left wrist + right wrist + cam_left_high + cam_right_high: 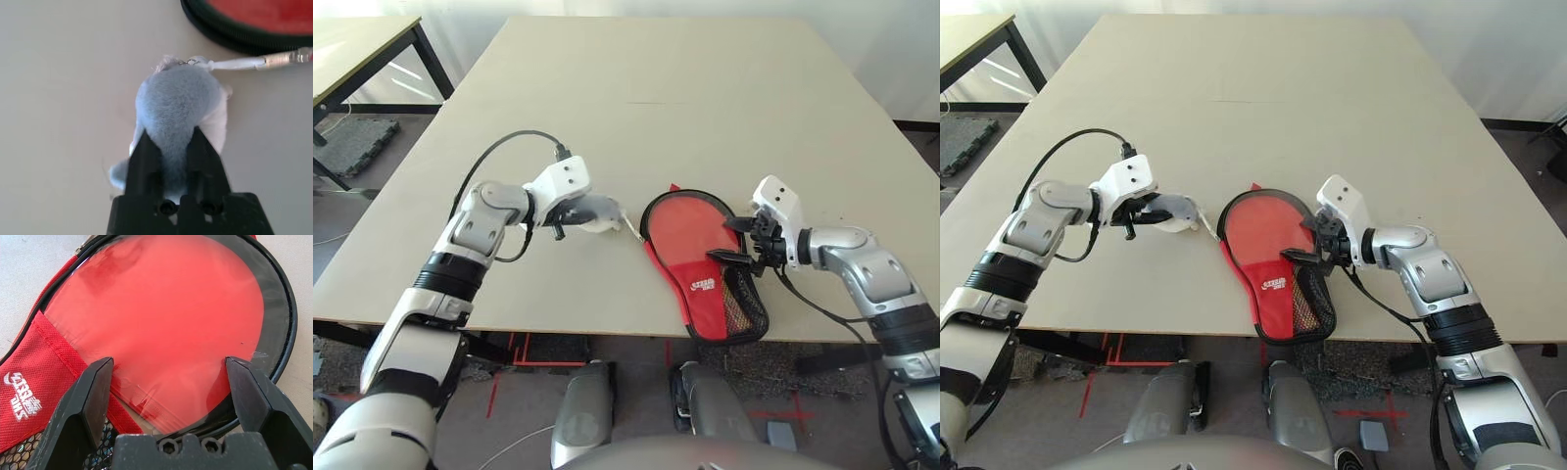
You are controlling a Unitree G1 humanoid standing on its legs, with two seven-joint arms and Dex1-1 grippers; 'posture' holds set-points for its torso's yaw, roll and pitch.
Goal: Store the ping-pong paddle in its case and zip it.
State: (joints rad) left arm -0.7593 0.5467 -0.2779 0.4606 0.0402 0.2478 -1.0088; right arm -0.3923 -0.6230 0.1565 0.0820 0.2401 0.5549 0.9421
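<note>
Closest to the head camera, at the near edge of the pale surface [724,88], lies the case [705,286], its red side with the white logo and black mesh pocket facing up and its narrow handle end reaching the surface's edge. Its round end has a clear plastic window, and the red rubber face of the ping-pong paddle [166,328] shows through it inside the black zipper rim; the paddle's handle is hidden under the red fabric. Poised just above the case's mesh pocket and neck, the right hand [736,241] has its two black fingers [90,396] spread wide, holding nothing, with the paddle's red disc straight ahead of them in the wrist view. Off to the far side of the case from that hand, the left hand [168,156] has its fingers pinched together on a small fluffy blue-grey charm [176,105], which is held up off the surface. A thin pale cord [239,63] runs from the charm's top to a metal zipper pull [288,58] lying just beside the case's black rim.
</note>
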